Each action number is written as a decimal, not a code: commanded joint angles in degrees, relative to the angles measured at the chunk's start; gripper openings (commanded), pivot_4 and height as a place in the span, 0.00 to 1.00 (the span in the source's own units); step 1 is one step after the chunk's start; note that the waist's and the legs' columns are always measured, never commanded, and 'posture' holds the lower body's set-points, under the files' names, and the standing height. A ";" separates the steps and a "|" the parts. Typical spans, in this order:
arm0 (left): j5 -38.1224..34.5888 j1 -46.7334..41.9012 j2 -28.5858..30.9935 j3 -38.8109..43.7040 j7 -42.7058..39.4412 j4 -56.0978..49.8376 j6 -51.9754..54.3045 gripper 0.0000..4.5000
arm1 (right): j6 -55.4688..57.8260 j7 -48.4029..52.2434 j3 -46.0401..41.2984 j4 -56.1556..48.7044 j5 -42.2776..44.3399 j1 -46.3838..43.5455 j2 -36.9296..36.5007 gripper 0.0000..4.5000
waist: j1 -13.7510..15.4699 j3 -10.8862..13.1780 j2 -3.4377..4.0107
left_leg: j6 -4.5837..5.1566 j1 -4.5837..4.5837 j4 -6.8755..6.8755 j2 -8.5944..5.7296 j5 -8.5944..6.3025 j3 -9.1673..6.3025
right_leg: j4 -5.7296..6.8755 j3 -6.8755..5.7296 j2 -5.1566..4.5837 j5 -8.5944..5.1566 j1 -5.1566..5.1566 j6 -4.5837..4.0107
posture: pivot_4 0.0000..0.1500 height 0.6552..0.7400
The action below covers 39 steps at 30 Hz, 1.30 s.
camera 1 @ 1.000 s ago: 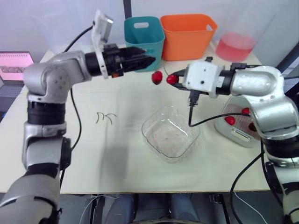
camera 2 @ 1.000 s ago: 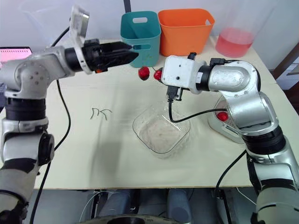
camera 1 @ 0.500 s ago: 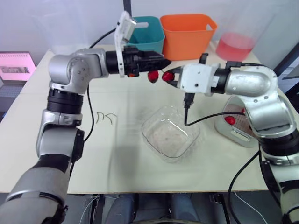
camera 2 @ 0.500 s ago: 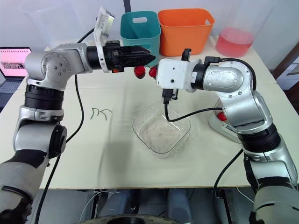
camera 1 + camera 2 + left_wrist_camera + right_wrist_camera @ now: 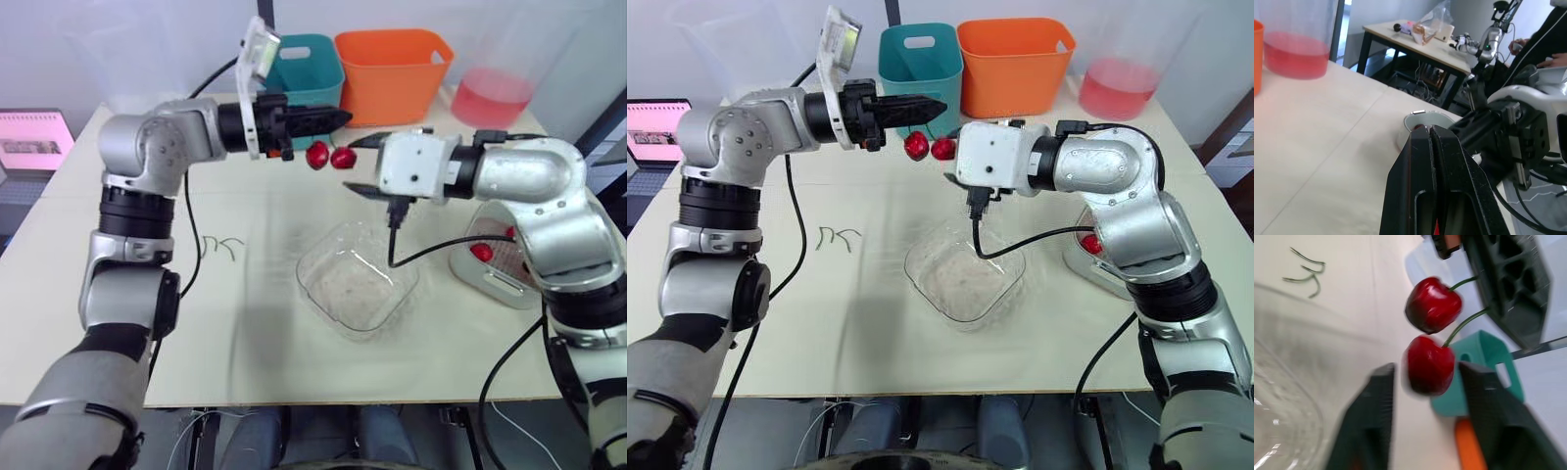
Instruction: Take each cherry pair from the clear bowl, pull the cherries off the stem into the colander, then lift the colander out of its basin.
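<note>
Two pincers meet in mid-air above the counter (image 5: 196, 323). The left pincer (image 5: 338, 117) is pressed together on the stems of the cherry pair (image 5: 316, 155), which hangs just below its tips. The right pincer (image 5: 353, 164) is spread, and in the right wrist view its fingers (image 5: 1376, 416) flank the nearer cherry (image 5: 1427, 364). No contact can be made out on either side. The farther cherry (image 5: 1432, 306) hangs free beside it.

Below and towards the robot stands the bowl (image 5: 313, 284), which looks empty. The colander (image 5: 502, 257) sits in its basin (image 5: 465, 269) well apart on the right, with a few red cherries inside. Bare stems (image 5: 222, 245) lie on the counter to the left.

Step in hand, as judged: opening the right pincer at the nearer cherry, ahead of the pull.

Hazards from here:
- Drop outside the colander. The pair hangs over open counter near the bowl, so a cherry pulled off here and let go would land there, not in the colander.
- Missed or glancing grip. The cherry hangs loose on a thin stem, so one finger touching first could push it aside.
- Stem slip. The left pincer holds only thin stems, and a hard pull could draw the whole pair out.
- Bruising from closing too firmly on soft fruit.
- Snagged cable. The right arm's lead (image 5: 416, 257) hangs over the bowl and could drag it on the move to the colander.
</note>
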 commanded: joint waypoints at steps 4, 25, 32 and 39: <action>-3.58 2.64 2.54 4.00 -5.59 -5.15 -1.41 0.00 | 27.47 -1.44 -17.42 -1.82 24.46 0.26 4.62 0.99 | 0.13 0.00 0.00 | 0.00 0.00 0.00 0.07 0.00 -0.03 | 0.00 0.00 -0.02 0.00 0.02 0.00 | 1.00 1.00; -3.47 5.77 3.92 -0.61 -9.75 -13.33 -1.28 0.00 | 47.96 -13.18 -18.18 1.47 46.34 -4.74 12.84 0.99 | 0.03 -0.01 0.02 | 0.01 0.00 -0.01 0.05 0.00 -0.02 | 0.04 0.03 -0.04 0.00 0.01 -0.01 | 1.00 1.00; -1.73 6.77 5.22 -2.79 -11.16 -14.76 -2.31 0.00 | 45.58 -12.48 -13.47 1.28 44.75 -4.87 9.65 0.99 | -0.03 -0.01 0.02 | 0.01 0.00 -0.01 0.05 0.00 -0.02 | 0.06 0.03 -0.03 0.00 -0.01 -0.01 | 1.00 1.00; -0.81 7.02 5.38 -3.74 -11.65 -15.14 -3.07 0.00 | 43.31 -10.94 -10.76 1.70 44.61 -5.34 7.18 0.99 | 0.00 -0.01 0.02 | 0.02 0.00 -0.01 0.05 -0.01 -0.01 | 0.05 0.02 -0.03 0.00 0.00 -0.01 | 1.00 1.00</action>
